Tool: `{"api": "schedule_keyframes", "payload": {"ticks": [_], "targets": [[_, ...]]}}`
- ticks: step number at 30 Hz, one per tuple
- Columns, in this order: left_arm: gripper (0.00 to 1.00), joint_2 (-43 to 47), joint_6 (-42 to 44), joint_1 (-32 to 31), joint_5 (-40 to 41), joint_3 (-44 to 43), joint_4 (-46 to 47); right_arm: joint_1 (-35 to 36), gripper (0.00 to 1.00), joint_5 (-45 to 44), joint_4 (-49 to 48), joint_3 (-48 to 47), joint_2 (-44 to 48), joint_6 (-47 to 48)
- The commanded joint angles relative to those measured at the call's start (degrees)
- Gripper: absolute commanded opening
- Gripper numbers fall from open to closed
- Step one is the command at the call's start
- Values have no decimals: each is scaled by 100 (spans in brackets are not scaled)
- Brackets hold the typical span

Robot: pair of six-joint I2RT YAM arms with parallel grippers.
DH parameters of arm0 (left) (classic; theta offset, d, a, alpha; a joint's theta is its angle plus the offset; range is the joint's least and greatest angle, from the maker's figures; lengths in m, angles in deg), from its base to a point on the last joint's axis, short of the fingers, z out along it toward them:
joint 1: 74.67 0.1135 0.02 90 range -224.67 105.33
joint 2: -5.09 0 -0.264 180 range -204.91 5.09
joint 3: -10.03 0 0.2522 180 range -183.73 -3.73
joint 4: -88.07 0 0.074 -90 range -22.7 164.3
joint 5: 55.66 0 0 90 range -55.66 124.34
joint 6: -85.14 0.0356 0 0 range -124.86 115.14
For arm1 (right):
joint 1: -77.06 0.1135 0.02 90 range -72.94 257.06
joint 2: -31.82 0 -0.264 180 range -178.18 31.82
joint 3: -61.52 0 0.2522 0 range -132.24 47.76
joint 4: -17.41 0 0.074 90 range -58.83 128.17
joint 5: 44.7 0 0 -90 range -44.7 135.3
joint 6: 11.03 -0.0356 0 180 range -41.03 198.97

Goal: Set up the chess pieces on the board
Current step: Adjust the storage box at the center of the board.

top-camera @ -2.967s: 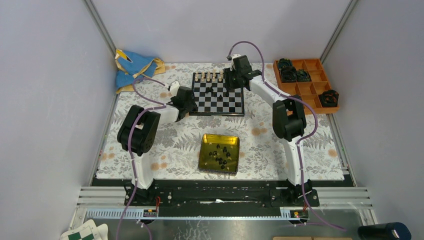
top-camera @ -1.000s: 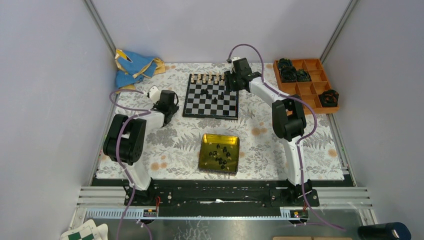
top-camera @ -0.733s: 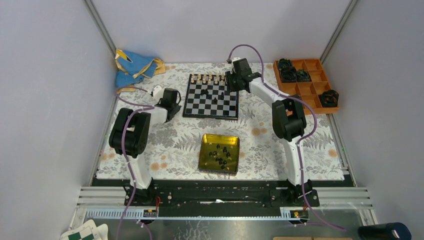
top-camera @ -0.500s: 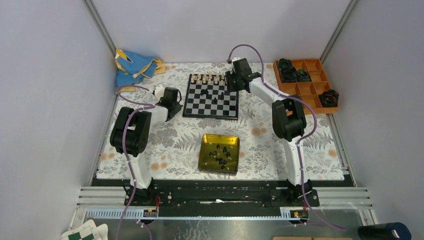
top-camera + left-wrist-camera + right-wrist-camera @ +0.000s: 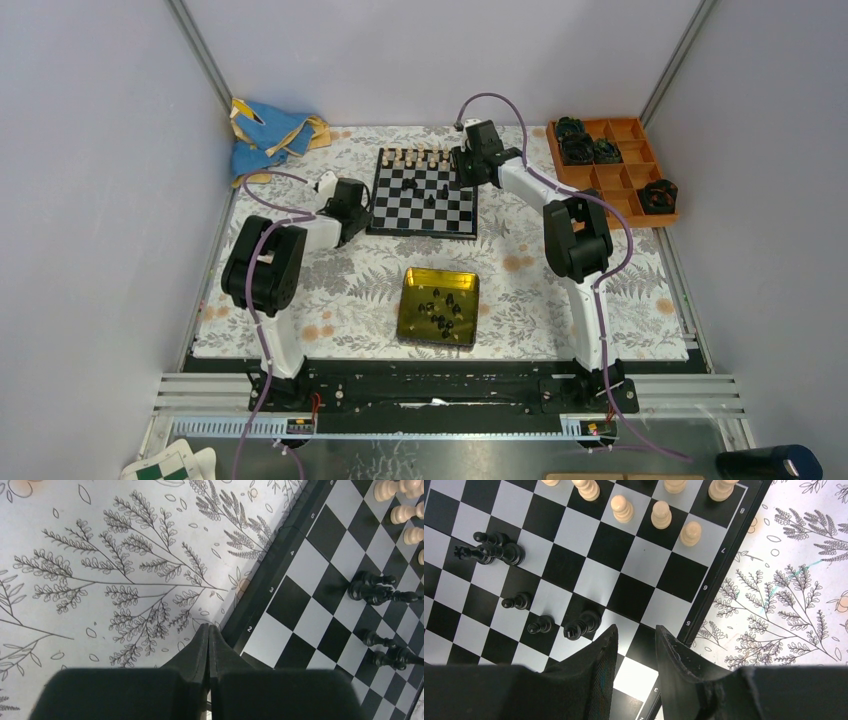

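From the top view, the chessboard (image 5: 450, 212) sits at the upper middle of the worktop (image 5: 330, 300). Cream pieces (image 5: 415, 156) line its far edge, a few black chess pieces (image 5: 425, 187) stand loose mid-board, and more wait in the yellow tin (image 5: 403, 305) below centre. The left hand (image 5: 356, 208) lies just beside the chessboard's left edge, and the right hand (image 5: 463, 172) is over its upper right corner. In the left wrist view, the left hand (image 5: 208, 628) is pressed shut on nothing, its tip at the chessboard's black frame, lower centre. In the right wrist view, the right hand (image 5: 634, 635) stands half spread and empty above the right-hand squares, a black piece (image 5: 581, 625) just left of its fingers. Placing black looks barely begun. Next, I judge, that hand must drop over one piece, pinch it narrowly and stand it on a home square.
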Motion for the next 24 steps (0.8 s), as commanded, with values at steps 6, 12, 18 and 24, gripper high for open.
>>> {"api": "schedule_keyframes", "payload": {"ticks": [6, 12, 18, 24], "targets": [[3, 201, 42, -258, 10, 297, -170, 70, 40, -18, -253, 153, 626, 4], [2, 298, 28, -317, 34, 383, -172, 84, 40, -40, -240, 212, 726, 18], [1, 394, 10, -379, 45, 446, -169, 125, 41, -76, -228, 275, 817, 32], [1, 487, -11, -480, 59, 501, -176, 183, 42, -93, -229, 348, 887, 26]]}}
